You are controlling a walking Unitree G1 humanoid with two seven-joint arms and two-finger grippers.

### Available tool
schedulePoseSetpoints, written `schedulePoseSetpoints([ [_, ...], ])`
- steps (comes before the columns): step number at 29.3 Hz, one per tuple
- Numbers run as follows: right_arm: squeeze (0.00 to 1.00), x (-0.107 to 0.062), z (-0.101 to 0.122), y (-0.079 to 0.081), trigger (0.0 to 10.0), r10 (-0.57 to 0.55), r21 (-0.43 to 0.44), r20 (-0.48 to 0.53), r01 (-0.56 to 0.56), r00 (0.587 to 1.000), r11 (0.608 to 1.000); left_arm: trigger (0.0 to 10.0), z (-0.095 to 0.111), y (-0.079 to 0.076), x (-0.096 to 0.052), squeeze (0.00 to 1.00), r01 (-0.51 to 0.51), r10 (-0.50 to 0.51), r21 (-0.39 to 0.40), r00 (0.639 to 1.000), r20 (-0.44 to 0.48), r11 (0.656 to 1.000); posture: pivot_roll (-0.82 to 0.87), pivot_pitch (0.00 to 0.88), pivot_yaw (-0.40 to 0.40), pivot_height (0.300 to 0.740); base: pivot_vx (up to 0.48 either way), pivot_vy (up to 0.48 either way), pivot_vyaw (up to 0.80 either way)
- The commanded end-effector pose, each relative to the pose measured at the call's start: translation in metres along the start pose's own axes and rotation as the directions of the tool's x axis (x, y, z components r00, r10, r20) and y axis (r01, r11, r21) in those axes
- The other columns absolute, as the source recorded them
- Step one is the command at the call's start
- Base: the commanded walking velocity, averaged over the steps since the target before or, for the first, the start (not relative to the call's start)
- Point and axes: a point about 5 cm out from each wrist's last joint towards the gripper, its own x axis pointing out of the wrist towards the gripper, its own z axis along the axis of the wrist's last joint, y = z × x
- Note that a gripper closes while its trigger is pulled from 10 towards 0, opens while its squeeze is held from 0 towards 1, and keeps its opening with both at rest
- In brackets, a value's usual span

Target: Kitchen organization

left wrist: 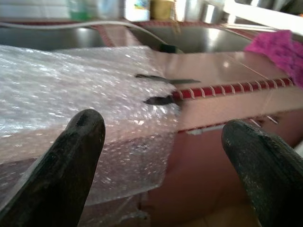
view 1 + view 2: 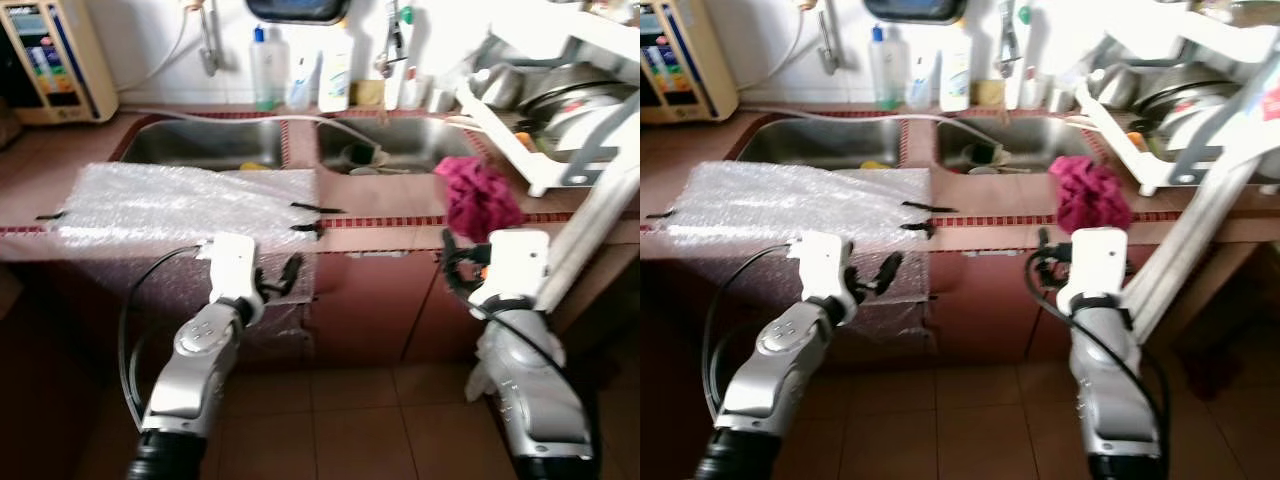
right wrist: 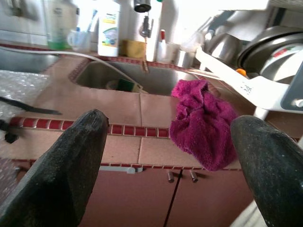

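Left gripper [image 1: 158, 165]: lower left, fingers apart, short of the bubble wrap [image 2: 180, 205].
Right gripper [image 3: 173, 156]: lower right, fingers apart, facing the cloth [image 3: 203, 123].
Cloth: right of centre, draped over the counter [image 2: 380, 215] edge.
Risk: you may nudge it off the edge.

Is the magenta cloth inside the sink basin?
No, the magenta cloth lies bunched on the tiled counter edge, in front of the sink basin.
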Motion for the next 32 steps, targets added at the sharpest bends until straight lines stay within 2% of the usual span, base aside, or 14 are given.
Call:
schedulePoseSetpoints([
  [1, 0.0, 0.001, 0.004, -0.004, 10.0, -0.005, -0.002, 0.014, 0.005, 1.0, 1.0, 10.0, 0.001, -0.003, 0.001, 0.0, 0.008, -0.008, -0.004, 1.0, -0.002, 1.0, -0.06, 0.0, 0.026, 0.74, 0.0, -0.315, 0.0],
  [4, 0.0, 0.0, 0.004, -0.004, 10.0, -0.006, -0.001, 0.012, 0.006, 1.0, 1.0, 10.0, 0.0, -0.003, 0.002, 0.0, 0.008, -0.008, -0.006, 1.0, -0.005, 1.0, -0.06, 0.0, 0.029, 0.74, 0.0, -0.315, 0.0],
  [14, 0.0, -0.001, 0.001, -0.005, 10.0, -0.01, 0.008, -0.003, 0.01, 1.0, 1.0, 10.0, -0.001, -0.002, 0.003, 0.0, 0.004, -0.005, -0.045, 1.0, -0.007, 0.999, -0.06, 0.0, 0.026, 0.74, 0.0, 0.0, 0.0],
  [19, 0.0, 0.001, -0.001, -0.004, 10.0, -0.004, 0.01, -0.009, 0.004, 1.0, 1.0, 10.0, -0.009, 0.001, 0.004, 0.0, 0.003, -0.006, -0.057, 0.999, -0.038, 0.998, -0.06, 0.0, 0.024, 0.74, 0.0, 0.0, 0.0],
  [21, 0.0, 0.003, -0.007, -0.004, 10.0, 0.003, 0.008, -0.032, -0.003, 0.999, 1.0, 10.0, -0.021, 0.006, 0.005, 0.0, -0.007, 0.0, -0.073, 0.996, -0.088, 0.997, -0.06, 0.0, 0.024, 0.74, 0.0, 0.0, 0.0],
  [22, 0.0, 0.004, -0.017, -0.004, 10.0, 0.018, -0.001, -0.065, -0.018, 0.998, 1.0, 10.0, -0.037, 0.012, 0.005, 0.0, -0.03, 0.018, -0.077, 0.988, -0.154, 0.997, -0.06, 0.0, 0.021, 0.74, 0.0, 0.0, 0.0],
  [24, 0.0, 0.006, -0.03, -0.005, 10.0, 0.033, -0.013, -0.115, -0.035, 0.993, 0.999, 10.0, -0.054, 0.02, 0.004, 0.0, -0.055, 0.037, -0.078, 0.975, -0.22, 0.995, -0.06, 0.0, 0.021, 0.74, 0.0, 0.0, 0.0],
  [25, 0.0, 0.007, -0.045, -0.006, 10.0, 0.028, -0.019, -0.159, -0.032, 0.987, 0.999, 10.0, -0.073, 0.026, 0.001, 0.0, -0.084, 0.062, -0.061, 0.952, -0.299, 0.995, -0.06, 0.0, 0.021, 0.74, 0.0, 0.0, 0.0],
  [26, 0.0, 0.007, -0.057, -0.006, 10.0, 0.03, 0.005, -0.208, -0.029, 0.978, 1.0, 10.0, -0.082, 0.03, 0.0, 0.0, -0.094, 0.081, -0.023, 0.939, -0.334, 0.995, -0.07, 0.0, 0.021, 0.74, 0.0, 0.0, 0.0],
  [29, 0.0, 0.005, -0.083, -0.004, 10.0, 0.021, 0.075, -0.32, 0.003, 0.947, 0.997, 10.0, -0.102, 0.033, -0.005, 0.0, -0.068, 0.094, 0.077, 0.9, -0.427, 0.995, -0.07, 0.0, 0.02, 0.74, 0.0, 0.0, 0.0],
  [30, 0.0, 0.005, -0.083, -0.004, 10.0, 0.021, 0.075, -0.32, 0.003, 0.947, 0.997, 10.0, -0.102, 0.033, -0.005, 0.0, -0.068, 0.094, 0.077, 0.9, -0.427, 0.995, -0.07, 0.0, 0.02, 0.74, 0.0, 0.0, 0.0],
  [31, 0.0, 0.0, -0.106, -0.002, 10.0, 0.034, 0.07, -0.411, -0.006, 0.911, 0.997, 10.0, -0.116, 0.037, -0.009, 0.0, -0.077, 0.122, 0.11, 0.865, -0.487, 0.991, -0.07, 0.0, 0.017, 0.74, 0.0, 0.0, 0.0],
  [32, 0.0, 0.0, -0.106, -0.002, 10.0, 0.034, 0.07, -0.411, -0.006, 0.911, 0.997, 10.0, -0.116, 0.037, -0.009, 0.0, -0.077, 0.122, 0.11, 0.865, -0.487, 0.991, -0.07, 0.0, 0.017, 0.74, 0.0, 0.0, 0.0],
])
